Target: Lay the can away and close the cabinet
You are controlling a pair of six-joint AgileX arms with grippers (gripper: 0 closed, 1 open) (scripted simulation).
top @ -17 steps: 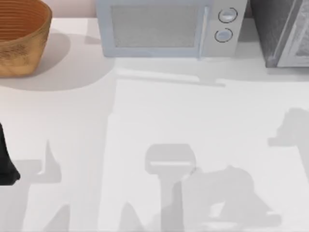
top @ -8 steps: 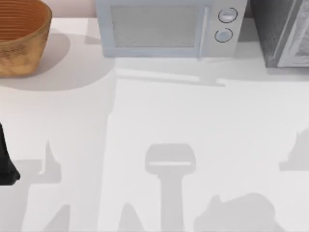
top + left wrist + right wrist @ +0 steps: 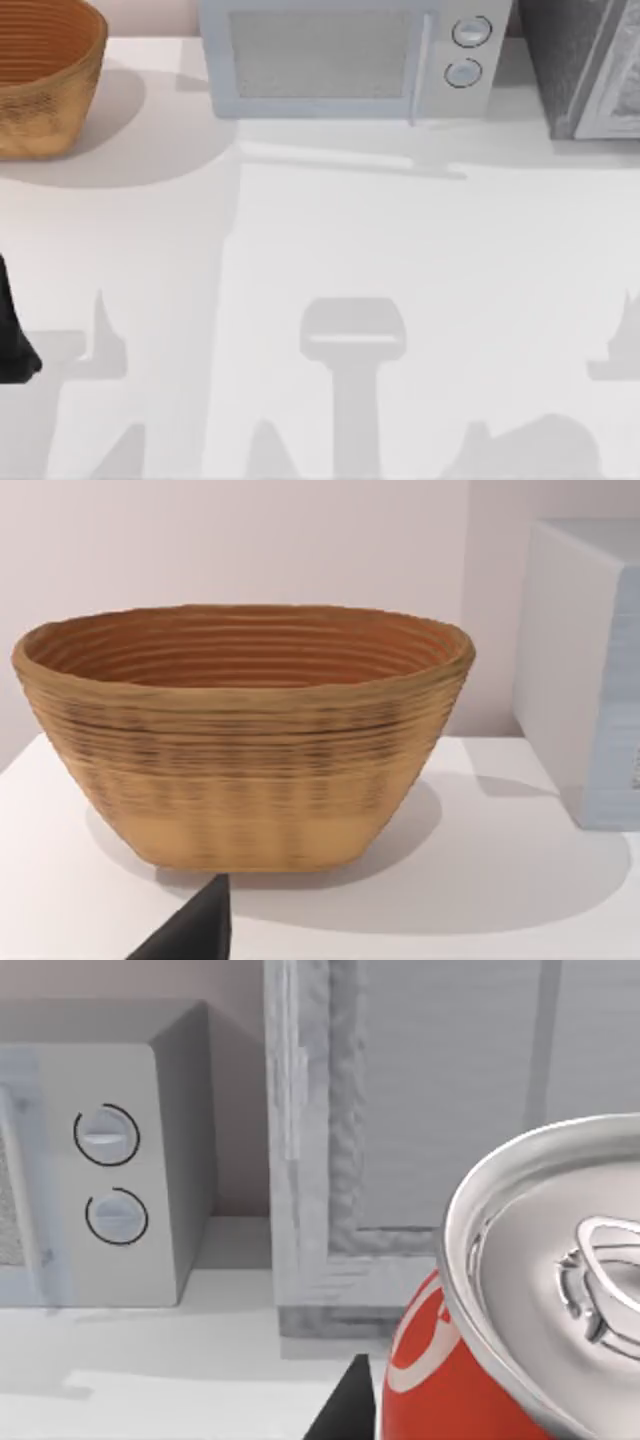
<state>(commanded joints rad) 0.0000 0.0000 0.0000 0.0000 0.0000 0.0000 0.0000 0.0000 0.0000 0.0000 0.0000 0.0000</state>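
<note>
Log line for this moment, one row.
can: close before right wrist camera | cabinet: ahead | left gripper: parked at table's left edge

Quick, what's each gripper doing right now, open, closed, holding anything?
Left gripper: parked near the wicker basket; cannot be told.
Right gripper: right by the can, facing the cabinet; grip cannot be told.

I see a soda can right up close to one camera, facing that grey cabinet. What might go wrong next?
The can is still short of the cabinet, whose pale door panel faces it, so it could bump the frame instead of going inside. The microwave stands right beside the cabinet, leaving little room to swing. How firmly the can is held cannot be judged.
</note>
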